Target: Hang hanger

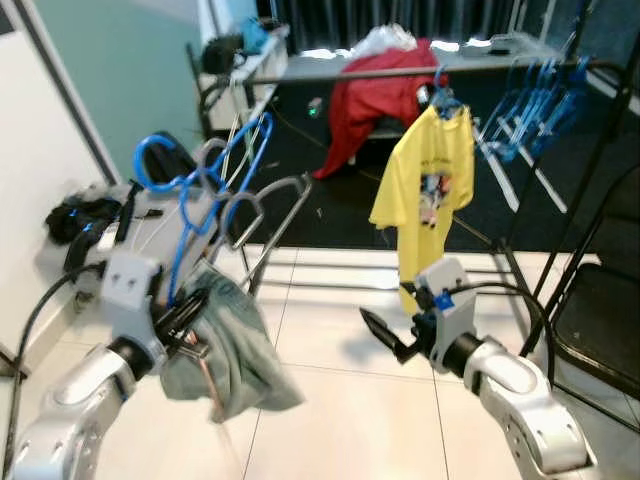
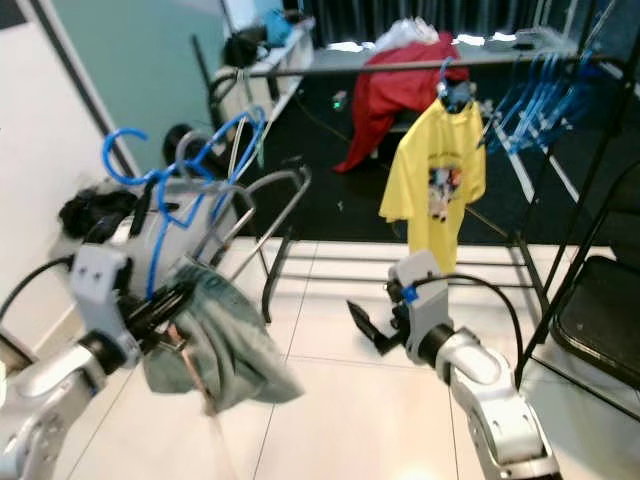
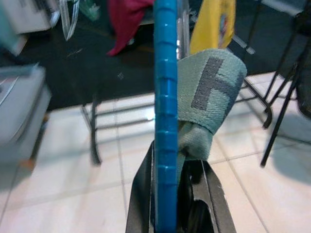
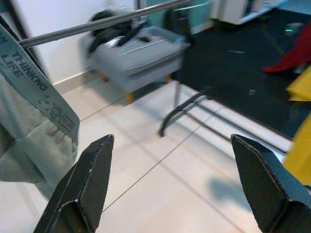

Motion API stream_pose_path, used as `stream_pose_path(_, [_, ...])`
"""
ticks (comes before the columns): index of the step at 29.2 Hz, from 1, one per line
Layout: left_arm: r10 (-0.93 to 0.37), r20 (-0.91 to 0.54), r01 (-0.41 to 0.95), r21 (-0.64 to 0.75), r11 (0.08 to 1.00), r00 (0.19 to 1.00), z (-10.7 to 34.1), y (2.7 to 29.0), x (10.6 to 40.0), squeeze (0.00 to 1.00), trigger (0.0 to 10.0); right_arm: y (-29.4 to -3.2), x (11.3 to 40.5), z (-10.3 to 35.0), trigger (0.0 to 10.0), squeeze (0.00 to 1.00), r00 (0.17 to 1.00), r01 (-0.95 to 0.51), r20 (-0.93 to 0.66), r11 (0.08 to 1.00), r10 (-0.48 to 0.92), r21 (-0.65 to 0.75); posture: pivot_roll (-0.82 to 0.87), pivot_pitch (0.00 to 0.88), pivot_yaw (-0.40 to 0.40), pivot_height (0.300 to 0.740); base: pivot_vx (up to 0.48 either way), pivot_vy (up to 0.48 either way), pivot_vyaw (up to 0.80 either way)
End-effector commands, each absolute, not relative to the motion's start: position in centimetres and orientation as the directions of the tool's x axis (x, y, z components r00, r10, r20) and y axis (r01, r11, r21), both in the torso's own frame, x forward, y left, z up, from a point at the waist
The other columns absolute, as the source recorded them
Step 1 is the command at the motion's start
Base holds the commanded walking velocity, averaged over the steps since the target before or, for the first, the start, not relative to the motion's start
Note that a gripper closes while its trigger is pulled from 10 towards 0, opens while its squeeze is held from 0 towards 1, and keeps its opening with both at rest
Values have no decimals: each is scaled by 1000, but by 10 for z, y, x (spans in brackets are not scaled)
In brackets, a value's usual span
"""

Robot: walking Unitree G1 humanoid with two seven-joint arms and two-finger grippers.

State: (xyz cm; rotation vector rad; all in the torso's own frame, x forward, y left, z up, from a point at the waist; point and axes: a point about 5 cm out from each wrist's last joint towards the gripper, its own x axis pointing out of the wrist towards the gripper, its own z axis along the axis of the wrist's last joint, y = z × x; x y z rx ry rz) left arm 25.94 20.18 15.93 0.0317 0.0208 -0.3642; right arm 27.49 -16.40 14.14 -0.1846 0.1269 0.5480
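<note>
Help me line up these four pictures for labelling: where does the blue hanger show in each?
Left eye: blue hanger, left of centre, in the left end effector.
Right eye: left, above the grey-green garment.
Left wrist: vertical blue bar at centre.
Right wrist: the garment is at the edge.
Shared landmark: yellow T-shirt.

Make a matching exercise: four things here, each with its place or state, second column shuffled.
1. blue hanger
2. yellow shirt
3. red garment
4. right gripper

a. open, holding nothing
b. draped over the rail
c. held in the left gripper with a grey-green garment
d. hanging from the rail on a hanger

Pairs: 1-c, 2-d, 3-b, 4-a
</note>
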Motion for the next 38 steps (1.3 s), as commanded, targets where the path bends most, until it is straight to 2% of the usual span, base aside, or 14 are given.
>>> stream_pose_path(1, [-283,-76,289,86,954,956,153,209,260,0,10000,-156,274,140,10000,0,829,-556,-163,821,535,-133,-56,0,76,740,-450,0,781])
stream_pose_path(7, [-236,-124,254,162,954,964,145,205,265,0,10000,-155,273,140,10000,0,827,-558,-162,819,538,-131,-51,0,78,740,-450,0,786])
stream_pose_path(10, [-165,-147,192,203,960,975,142,204,270,0,10000,-154,273,139,10000,0,826,-560,-160,818,540,-128,-52,0,78,740,-344,0,788])
stream_pose_path(18, [-8,-156,39,198,979,988,142,212,275,0,10000,-154,272,137,10000,0,822,-567,-157,815,548,-121,-50,0,76,740,0,0,786])
stream_pose_path(27, [92,-162,-56,213,976,982,136,217,276,0,10000,-152,268,136,10000,0,807,-586,-154,803,569,-104,-55,0,76,740,0,0,784])
stream_pose_path(35, [126,-173,-90,204,975,977,133,218,276,0,10000,-150,266,135,10000,0,789,-611,-155,787,594,-90,-55,0,77,740,0,0,788])
stream_pose_path(38, [173,-169,-138,197,971,970,134,223,276,0,10000,-146,264,134,10000,0,762,-643,-151,762,629,-69,-53,0,78,740,0,0,788])
